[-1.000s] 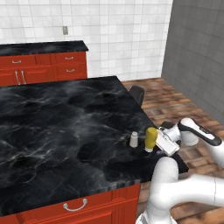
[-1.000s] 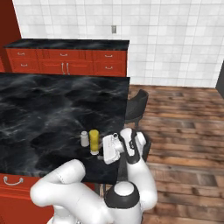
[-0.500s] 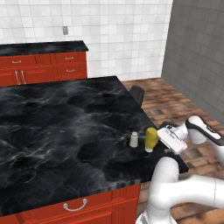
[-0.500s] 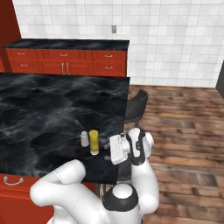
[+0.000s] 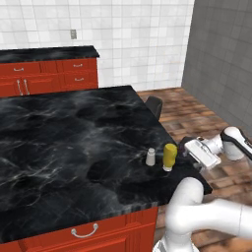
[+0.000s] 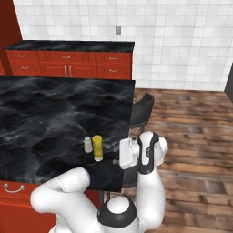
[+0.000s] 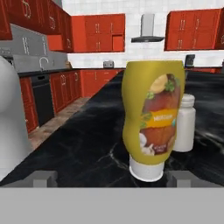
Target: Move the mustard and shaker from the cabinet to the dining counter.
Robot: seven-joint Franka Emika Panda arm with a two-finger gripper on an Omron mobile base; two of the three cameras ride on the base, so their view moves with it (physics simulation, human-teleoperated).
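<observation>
Yellow squeeze mustard bottle (image 7: 153, 118) stands beside pale cylindrical shaker (image 7: 185, 122) on black marble worktop (image 5: 59, 142); gripper (image 5: 186, 151) apart (empty) should withdraw straight, avoiding a nudge

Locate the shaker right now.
The shaker stands upright on the dining counter near its right edge in the left base view, just left of the mustard, apart from the hand.
</observation>
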